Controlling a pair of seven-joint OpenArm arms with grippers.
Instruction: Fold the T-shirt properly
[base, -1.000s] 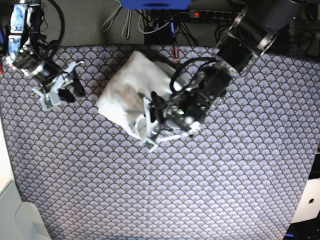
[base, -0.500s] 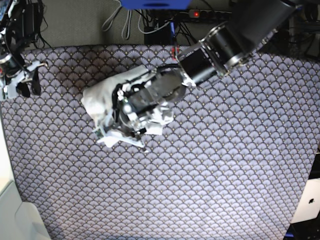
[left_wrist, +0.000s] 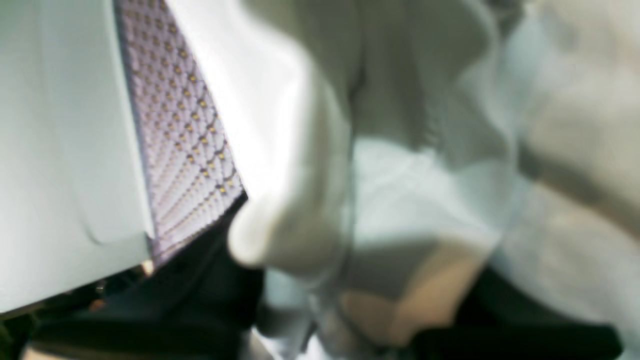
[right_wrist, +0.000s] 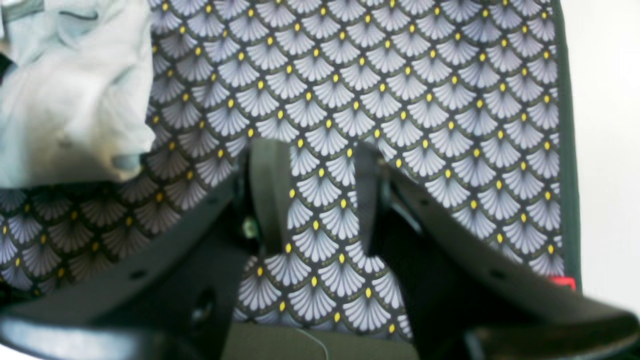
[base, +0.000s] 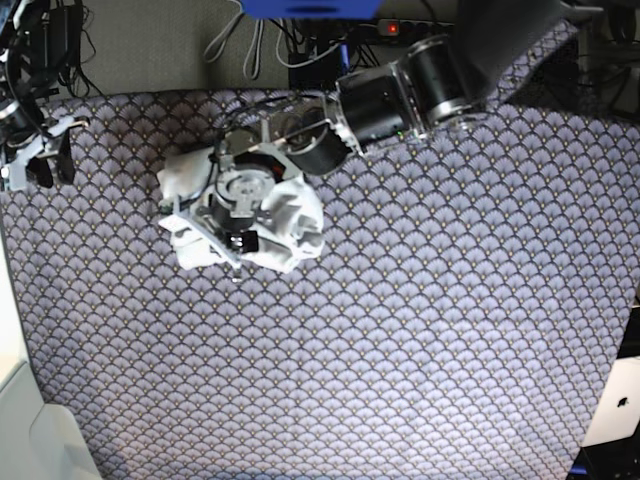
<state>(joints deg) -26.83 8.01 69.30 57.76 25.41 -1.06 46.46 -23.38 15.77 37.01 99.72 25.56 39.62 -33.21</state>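
Shirt (base: 290, 215) bunched near tabletop's far-left corner; left claw (base: 240, 225) pinched it, right claw (right_wrist: 320, 200) spread, empty. Next: spread flat.

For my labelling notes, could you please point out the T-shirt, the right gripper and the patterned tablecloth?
T-shirt (base: 290, 215): base view, bunched white cloth beside the left arm.
Right gripper (right_wrist: 320, 165): right wrist view, gap between its open fingertips.
Patterned tablecloth (base: 420, 330): base view, bare middle area.

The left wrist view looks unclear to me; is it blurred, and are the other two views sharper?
Left wrist view: strongly blurred, the T-shirt fills it as soft pale folds with a washed-out streak. Right wrist view: the patterned cloth is fairly sharp, the right gripper dark and soft. Base view: evenly lit and clearest, though the left gripper is small.
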